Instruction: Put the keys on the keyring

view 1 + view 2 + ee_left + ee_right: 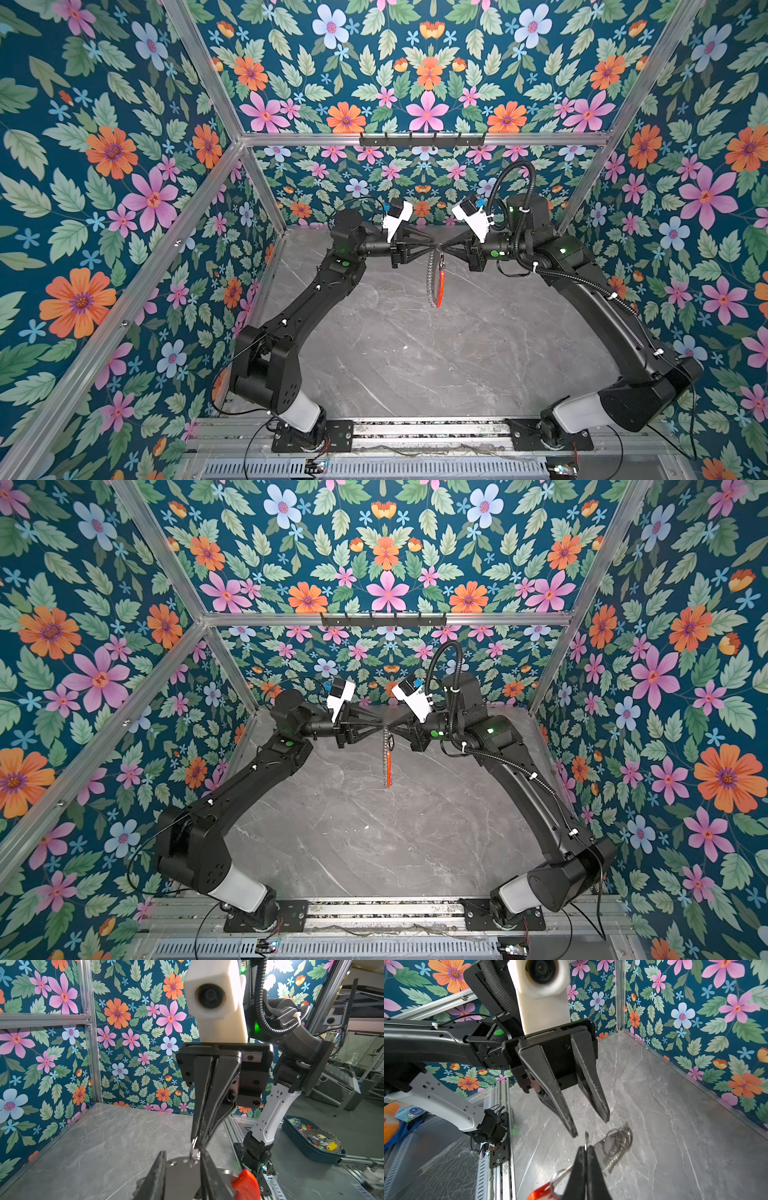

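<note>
At the near edge, both arms are bolted to an aluminium rail [428,429]. Off to the side of the right arm's base, the left wrist view shows a dark tray [305,1150] of coloured tags and metal bits, standing off the tabletop [415,365]. The grey marble tabletop itself lies bare in the near and middle stretch.

Further back the two arms arch inward and meet tip to tip in the air over the far half. The right tool [448,248] is pressed together, pinching a small ring [586,1138] of the keyring [435,282] edge-on between its tips. From that pinch the keyring hangs straight down as a narrow chain of silver rings and clasps. Its red segment [441,286] runs along the lower part, and both top views show it the same way [387,758]. The bottom end hangs clear of the tabletop.

The left tool [428,248] faces it with its jaws spread. In the right wrist view its two fingers [560,1105] stand clearly apart, and the nearer tip is just beside the pinched ring. That view shows nothing between them. In the left wrist view a blurred grey shape sits between this tool's own fingers, too soft to name. The black key fob cannot be picked out in any view.

Behind the tools, a black hook rack [422,140] is fixed to the frame bar across the flowered back wall
</note>
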`<state>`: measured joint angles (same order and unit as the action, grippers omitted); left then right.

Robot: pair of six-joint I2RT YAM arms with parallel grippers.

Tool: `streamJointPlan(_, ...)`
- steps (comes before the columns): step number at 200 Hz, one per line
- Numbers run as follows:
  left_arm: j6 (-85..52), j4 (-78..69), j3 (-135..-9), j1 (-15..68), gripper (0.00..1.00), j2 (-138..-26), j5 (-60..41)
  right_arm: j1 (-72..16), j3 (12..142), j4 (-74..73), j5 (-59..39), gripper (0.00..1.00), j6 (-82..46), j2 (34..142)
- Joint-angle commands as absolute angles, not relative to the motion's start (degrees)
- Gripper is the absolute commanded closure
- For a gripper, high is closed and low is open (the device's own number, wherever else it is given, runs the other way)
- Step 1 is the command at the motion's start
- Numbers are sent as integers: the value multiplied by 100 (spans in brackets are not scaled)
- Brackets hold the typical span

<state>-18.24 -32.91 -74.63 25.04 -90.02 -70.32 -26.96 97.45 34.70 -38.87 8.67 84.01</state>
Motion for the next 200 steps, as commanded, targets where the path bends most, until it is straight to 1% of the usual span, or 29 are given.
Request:
streamJointPlan(1,-2025,-3603,-7493,2511,70,-9052,-7075,-2736,9806,3339,-3954,100,923,8434)
streamJointPlan(100,-2276,-3805,-7472,2566,77,-9152,-7234,-2760,9800,3209,-3912,100,861,8439)
streamJointPlan(107,-2289,-3810,-7472,2575,79,-9153,-7262,-2760,9800,3201,-3898,100,853,8452)
streamJointPlan(113,-2295,-3814,-7474,2575,83,-9160,-7290,-2760,9806,3193,-3885,100,846,8452)
streamJointPlan(133,-2312,-3845,-7472,2597,100,-9176,-7360,-2760,9813,3166,-3854,100,819,8455)
streamJointPlan(153,-2374,-3977,-7417,2610,100,-9165,-7320,-2760,9782,3070,-3806,100,693,8450)
streamJointPlan(166,-2579,-4376,-7313,2610,100,-9137,-7218,-2755,9687,2922,-3722,100,565,8389)
streamJointPlan(172,-2731,-4638,-7263,2609,100,-9134,-7141,-2759,9613,2835,-3642,93,507,8335)
streamJointPlan(184,-3046,-5130,-7163,2602,100,-9124,-6943,-2749,9404,2585,-3481,74,420,8192)
streamJointPlan(192,-3259,-5439,-7125,2602,100,-9144,-6794,-2750,9217,2411,-3328,68,399,8077)
streamJointPlan(200,-3496,-5790,-7086,2602,100,-9172,-6668,-2738,9023,2236,-3193,64,388,7958)
